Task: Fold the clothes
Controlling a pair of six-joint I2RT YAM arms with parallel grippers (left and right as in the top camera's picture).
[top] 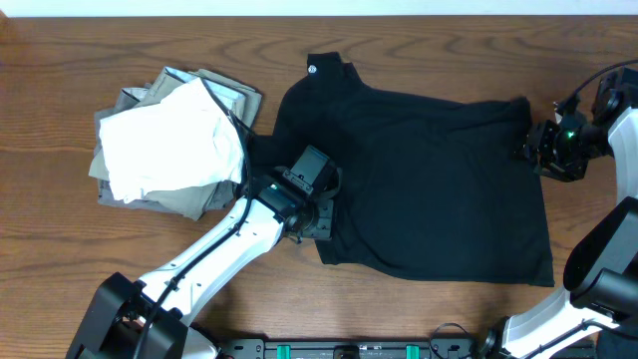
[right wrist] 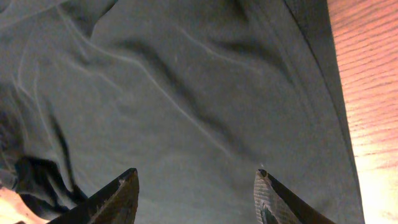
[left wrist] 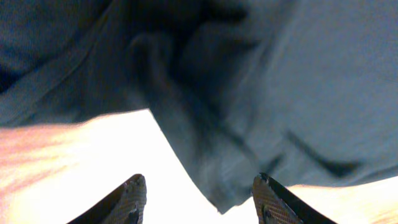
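Spread and empty, left gripper (left wrist: 199,180) and right gripper (right wrist: 196,174) are poised at opposite sides of the black T-shirt (top: 429,179), judged barely folded, beside a rumpled garment pile (top: 169,150).

T-shirt (top: 439,179) spread over desk (top: 60,259) centre to right edge; pile of other clothes (top: 169,145) left of it, nr back-left; left gripper (top: 321,204) on shirt's front-left part; right gripper (top: 533,150) at its back-right corner.
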